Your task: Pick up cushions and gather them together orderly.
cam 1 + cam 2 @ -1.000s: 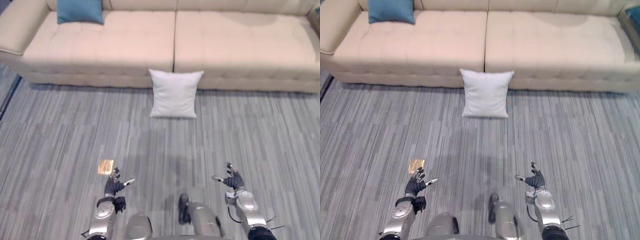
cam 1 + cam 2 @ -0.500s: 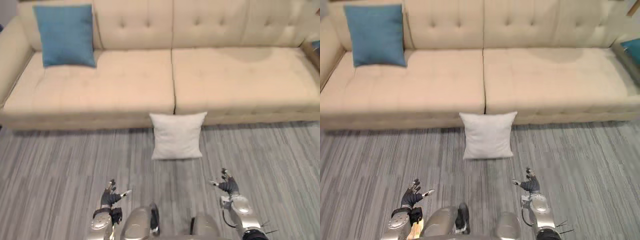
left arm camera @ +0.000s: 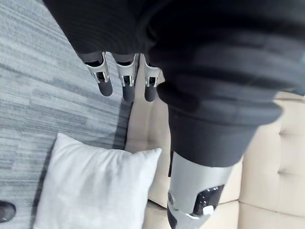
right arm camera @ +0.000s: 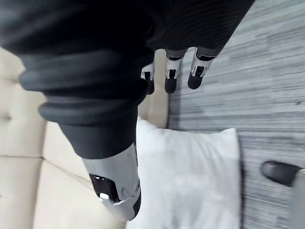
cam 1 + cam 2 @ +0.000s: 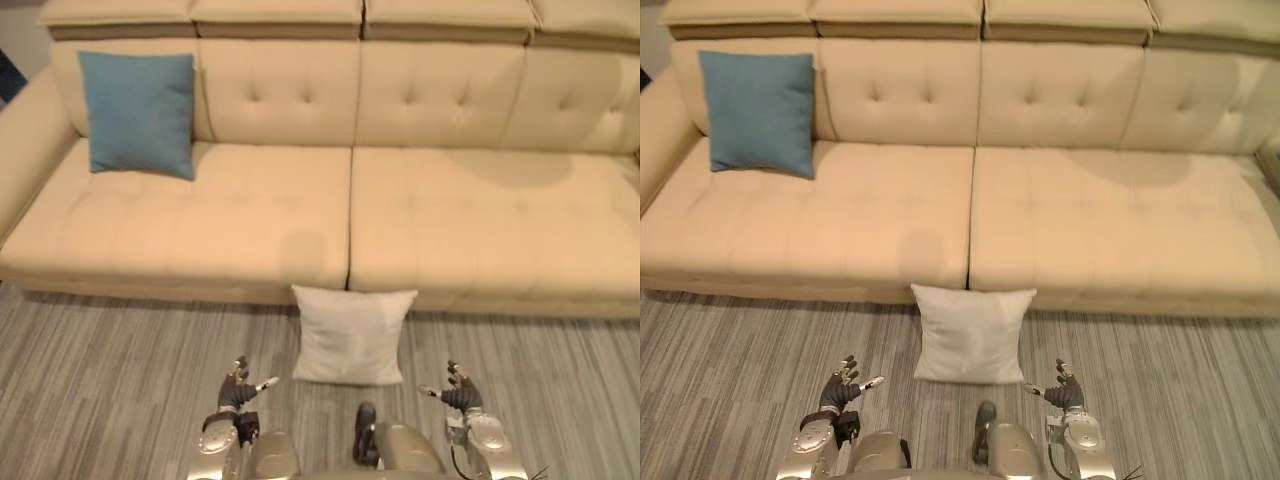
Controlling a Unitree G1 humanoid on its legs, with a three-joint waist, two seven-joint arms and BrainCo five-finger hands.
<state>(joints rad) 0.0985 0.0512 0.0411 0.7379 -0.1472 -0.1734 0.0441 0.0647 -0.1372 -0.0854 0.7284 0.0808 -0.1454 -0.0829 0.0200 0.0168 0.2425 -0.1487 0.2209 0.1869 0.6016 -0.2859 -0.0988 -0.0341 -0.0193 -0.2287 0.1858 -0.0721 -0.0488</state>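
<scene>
The left arm (image 5: 211, 447) and right arm (image 5: 492, 447) reach forward low and well apart, the left hand (image 5: 237, 389) and right hand (image 5: 458, 395) level with each other, empty, fingers straight and loosely spread, thumbs pointing toward one another

The grey striped floor (image 5: 110, 390) spreads beneath my left hand (image 5: 236, 386) and my right hand (image 5: 459, 391); on it a white cushion (image 5: 350, 335) sits just ahead, between the two, its far edge touching the front of the beige sofa (image 5: 450, 230). The sofa stands on the floor beyond both hands; a blue cushion (image 5: 138, 112) rests on its seat, far ahead of my left hand, leaning against the backrest.
</scene>
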